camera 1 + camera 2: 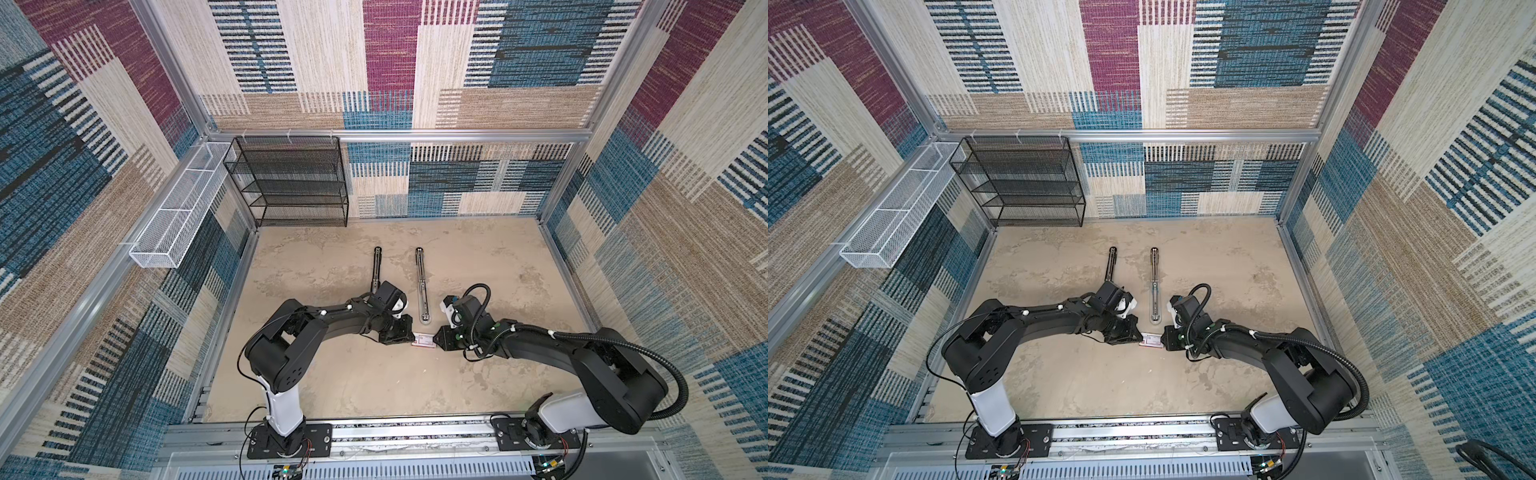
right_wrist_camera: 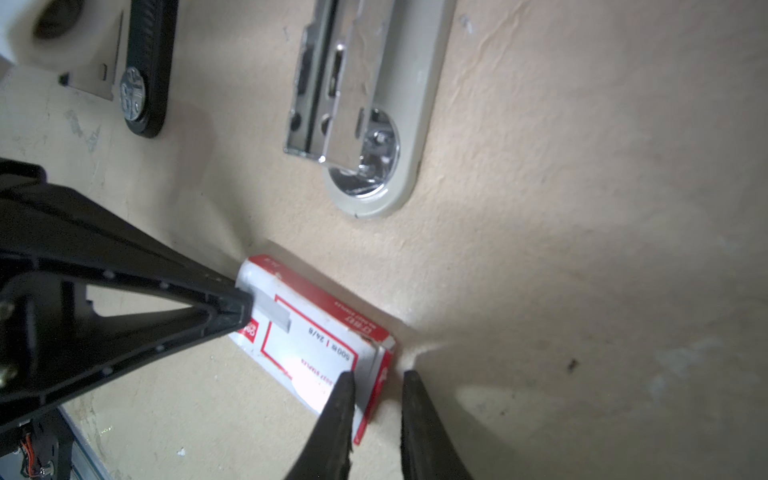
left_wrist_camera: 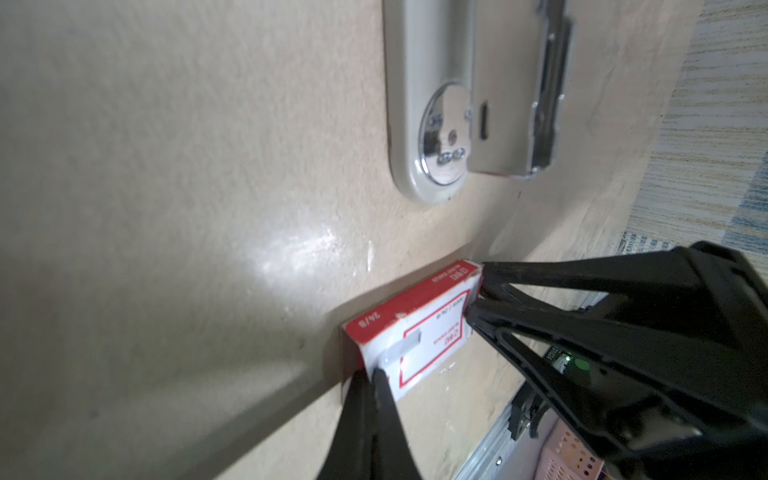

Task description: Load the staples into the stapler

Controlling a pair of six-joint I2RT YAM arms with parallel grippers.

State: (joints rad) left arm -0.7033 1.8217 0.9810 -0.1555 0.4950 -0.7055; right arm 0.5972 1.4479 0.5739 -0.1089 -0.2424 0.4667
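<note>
Desk (image 1: pixel 332 382): beige, mottled, with paler worn patches.

Landmark: grey stapler (image 1: pixel 422 286), opened out flat near the middle of the desk. Its long axis runs front to back.

- Black stapler (image 1: pixel 376 266): left of the grey stapler, near but apart, almost parallel to it and also opened flat. Its near end is hidden.
- Box of staples (image 1: pixel 423 340): just in front of the grey stapler's near end, not touching it. It lies flat, white face with red frame up.
- Black mesh rack (image 1: pixel 291 183): well behind and left of the grey stapler, standing in the back corner.

two staplers (image 1: pixel 376 266) (image 1: pixel 422 286), one staple box (image 1: pixel 422 340)
</note>
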